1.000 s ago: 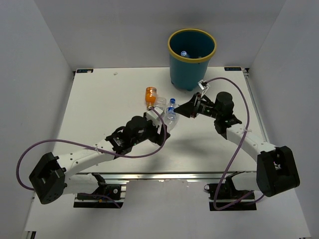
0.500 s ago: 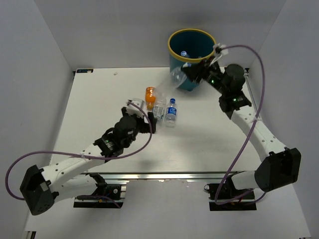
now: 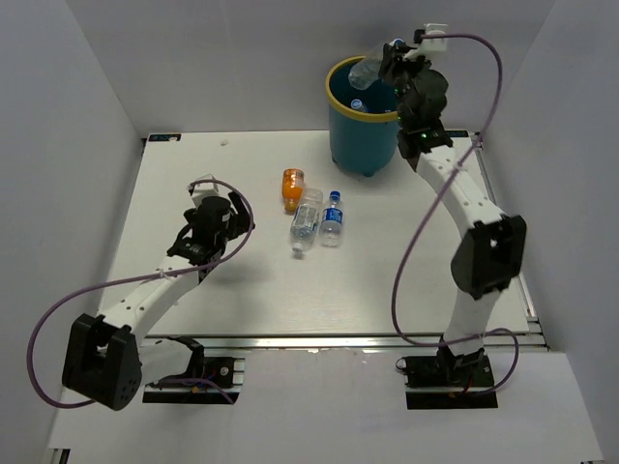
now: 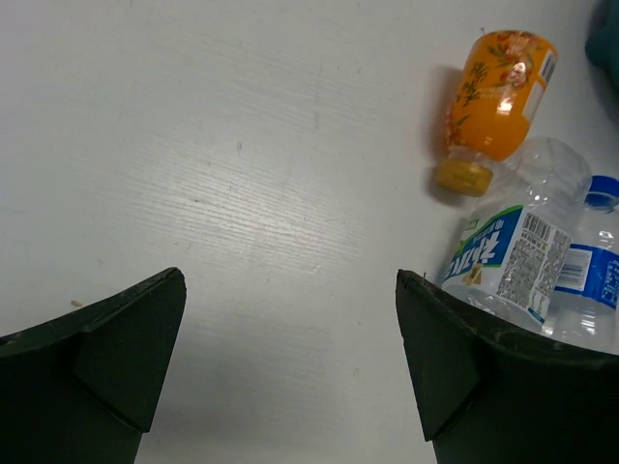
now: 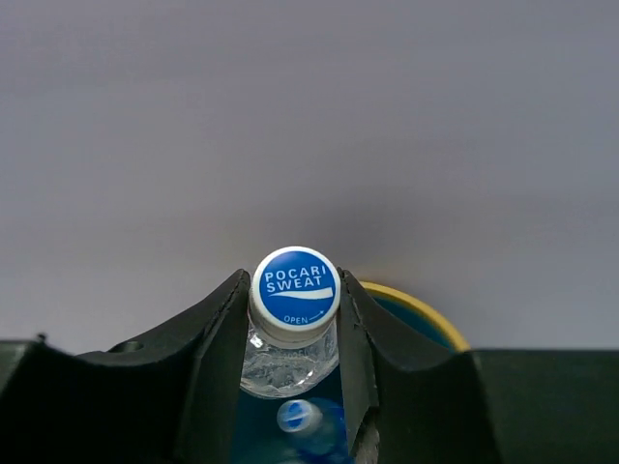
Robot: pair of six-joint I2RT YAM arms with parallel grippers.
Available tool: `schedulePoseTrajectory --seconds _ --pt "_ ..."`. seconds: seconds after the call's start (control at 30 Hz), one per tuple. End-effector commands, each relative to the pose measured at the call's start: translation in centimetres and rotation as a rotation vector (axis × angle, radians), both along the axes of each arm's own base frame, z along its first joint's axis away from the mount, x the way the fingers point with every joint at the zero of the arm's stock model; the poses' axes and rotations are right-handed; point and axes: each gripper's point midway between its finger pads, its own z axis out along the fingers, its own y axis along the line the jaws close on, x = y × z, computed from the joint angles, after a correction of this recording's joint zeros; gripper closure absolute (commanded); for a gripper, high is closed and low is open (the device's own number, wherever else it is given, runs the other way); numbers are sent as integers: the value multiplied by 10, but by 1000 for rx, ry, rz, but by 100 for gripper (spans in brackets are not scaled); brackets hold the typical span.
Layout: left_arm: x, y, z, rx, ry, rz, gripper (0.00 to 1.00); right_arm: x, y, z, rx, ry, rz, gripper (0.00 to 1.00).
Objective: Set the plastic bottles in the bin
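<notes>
My right gripper [image 3: 387, 60] is shut on a clear plastic bottle [image 3: 368, 70] with a blue cap [image 5: 295, 283], held above the teal bin [image 3: 371, 126] with its yellow rim [image 5: 426, 314]. Another bottle [image 5: 300, 417] lies inside the bin. On the table lie the short orange bottle [image 3: 292, 186], a clear bottle with a label [image 3: 306, 220] and a blue-labelled bottle [image 3: 332, 218]. They also show in the left wrist view: the orange one [image 4: 498, 92], the clear one [image 4: 517, 251], the blue-labelled one [image 4: 595, 271]. My left gripper [image 3: 215, 208] is open and empty, left of them.
The white table [image 3: 193, 164] ends at a metal rail [image 3: 319, 338] along the near edge. Grey walls stand on the left, right and back. Purple cables loop from both arms.
My right gripper has lifted the clear bottle up over the bin. My left arm has drawn back to the left, away from the bottles.
</notes>
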Motion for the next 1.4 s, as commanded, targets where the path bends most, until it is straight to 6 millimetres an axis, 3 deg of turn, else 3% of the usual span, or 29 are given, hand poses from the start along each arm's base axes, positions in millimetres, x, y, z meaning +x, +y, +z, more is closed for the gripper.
schedulePoseTrajectory --seconds 0.0,0.03,0.07,0.1,0.13,0.2,0.27,0.3,0.33,0.43,0.53,0.6,0.7,0.73,0.77,0.83,0.87,1.0,1.1,1.37 --pt "0 -12 4 -88 19 -56 2 28 -40 6 -53 -25 -281 63" --pt "0 -15 5 -99 16 -72 2 45 -38 -16 -92 19 -305 44" --pt "0 -14 4 -98 16 -71 2 45 -37 3 -84 3 -295 30" --pt "-1 -13 5 -95 16 -72 2 50 -30 -3 -99 30 -268 16" --pt "-2 -10 6 -86 12 -63 2 56 -16 -17 -134 85 -195 11" --pt "-4 -8 6 -81 7 -54 2 50 -3 -16 -138 102 -110 11" --pt "-5 -7 8 -80 -2 -59 2 28 9 -2 -124 109 -1 11" --pt "-6 -8 7 -78 1 -68 2 22 13 -14 -140 135 30 11" --pt "-6 -9 6 -78 2 -75 2 -1 11 10 -109 99 60 11" --pt "-7 -9 3 -80 9 -79 2 -38 14 24 -91 69 141 11" --pt "-6 -12 2 -90 12 -90 2 -65 29 11 -113 145 256 11" --pt "-6 -13 -1 -89 22 -91 2 -80 46 -24 -152 262 336 11" --pt "-7 -13 -4 -94 29 -89 2 -109 70 -103 -191 461 400 11" --pt "-7 -14 -4 -94 29 -94 2 -121 72 -114 -168 488 399 11" --pt "-8 -15 -7 -95 36 -99 2 -135 82 -168 -173 596 426 11" --pt "-7 -16 -7 -99 37 -102 2 -149 93 -196 -91 649 457 11" --pt "-7 -16 -8 -98 39 -102 2 -157 93 -233 -79 727 456 11" --pt "-8 -15 -9 -104 28 -100 2 -145 94 -302 16 889 368 11" --pt "-8 -17 -10 -110 28 -105 2 -134 110 -332 9 935 388 11" --pt "-8 -11 -9 -91 31 -81 2 -117 117 -396 53 1064 318 12"
